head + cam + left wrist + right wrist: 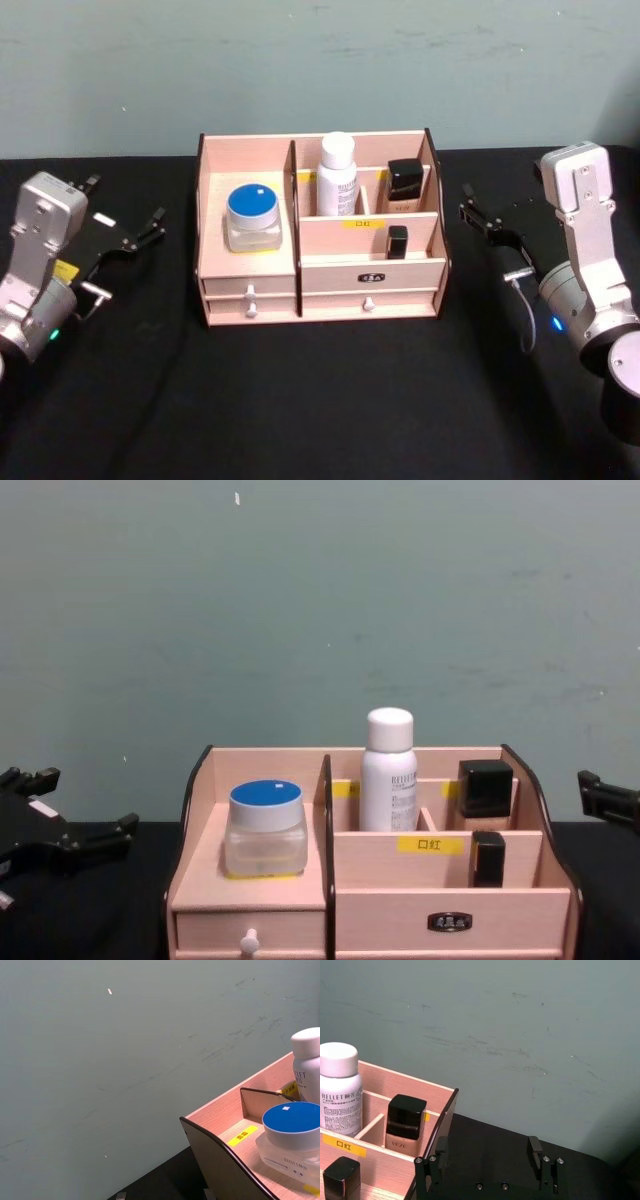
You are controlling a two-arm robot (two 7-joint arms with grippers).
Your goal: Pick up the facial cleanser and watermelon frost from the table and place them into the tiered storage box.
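Both items were already stowed in the tiered storage box (pixel 320 290): the watermelon frost (pixel 253 217) in its left compartment, the facial cleanser (pixel 337 175) in the rear middle one. The left gripper (pixel 128 232) and right gripper (pixel 483 222) were held open and empty beside the box; nothing appeared left to do.

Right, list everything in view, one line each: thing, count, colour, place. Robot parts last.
tiered storage box: 1, light wood with dark side edges, centre of the table.
watermelon frost: 1, clear jar with blue lid, in the box's left compartment.
facial cleanser: 1, white, upright in the back compartment.
black-capped bottles: 2, one in the back right compartment, one in the front compartment below it.
table: 1, black.
wall: 1, grey-green, behind the table.
left gripper: 1, black, open, left of the box.
right gripper: 1, black, open, right of the box.
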